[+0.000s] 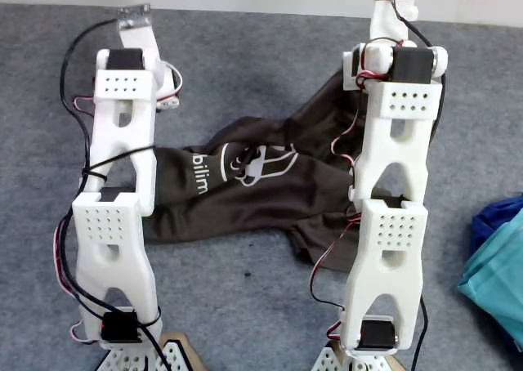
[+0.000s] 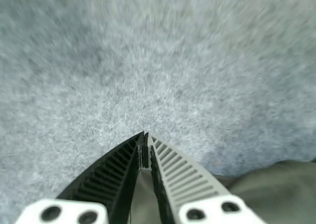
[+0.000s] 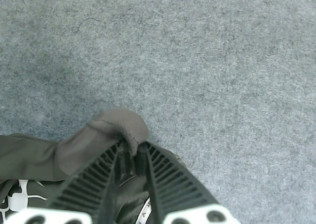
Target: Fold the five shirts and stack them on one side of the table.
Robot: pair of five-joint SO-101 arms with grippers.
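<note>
Stretching sideways across the table [image 1: 245,60], dark shirt [image 1: 270,195], right fingers [image 3: 168,174] clamped on it, left fingers [image 2: 180,174] together.

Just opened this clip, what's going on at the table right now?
Two arms are working on a dark shirt that lies crumpled, not yet folded, on the grey table. The right gripper is shut on a bunched edge of it. The left gripper is shut too, with the same fabric showing between its fingers, but it holds nothing. A heap of blue and teal clothes sits at one side of the table.
</note>
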